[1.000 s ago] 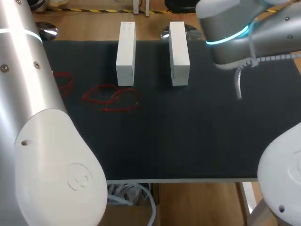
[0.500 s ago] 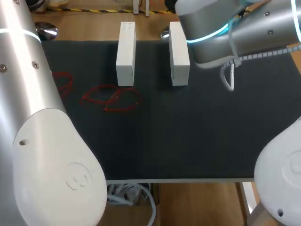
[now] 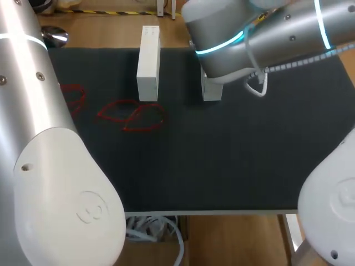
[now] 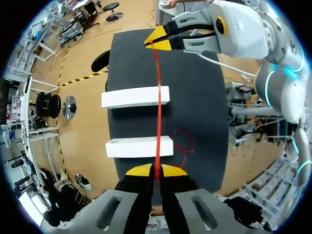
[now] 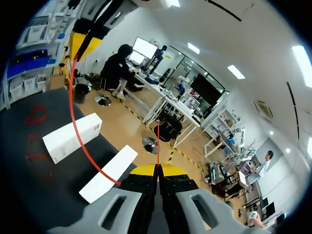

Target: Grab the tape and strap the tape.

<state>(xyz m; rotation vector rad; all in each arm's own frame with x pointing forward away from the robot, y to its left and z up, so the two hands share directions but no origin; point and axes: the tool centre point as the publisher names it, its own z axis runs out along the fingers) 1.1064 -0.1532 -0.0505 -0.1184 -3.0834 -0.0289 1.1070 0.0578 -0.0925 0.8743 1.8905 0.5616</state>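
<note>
1. The black mat (image 3: 222,160) covers the table and carries everything else.
2. The left arm (image 3: 44,166) comes in from the left side of the head view as a broad white and silver column that hides its own gripper there. In its wrist view it looks down on the mat from above, along the tape.
3. The right arm (image 3: 255,39) comes in from the upper right corner of the head view and reaches past the middle. Its lit joint lies over the right-hand block.
4. Two white blocks lie side by side and apart at the far end of the mat. One (image 3: 148,64) is in full view and the other (image 3: 212,90) is mostly under the right arm.
5. The red tape (image 4: 158,107) is stretched in a line between the two grippers and crosses over both blocks. I cannot tell whether it touches them.
6. The left gripper (image 4: 157,171) has its yellow tips pinched together on one end of the red tape.
7. The right gripper (image 5: 157,169) is likewise clenched on the other end, its fingers pointing towards the far side of the mat.
8. Loose red loops (image 3: 131,116) lie flat on the mat beside the fully visible block, with a smaller one (image 3: 75,94) near the left arm.
</note>
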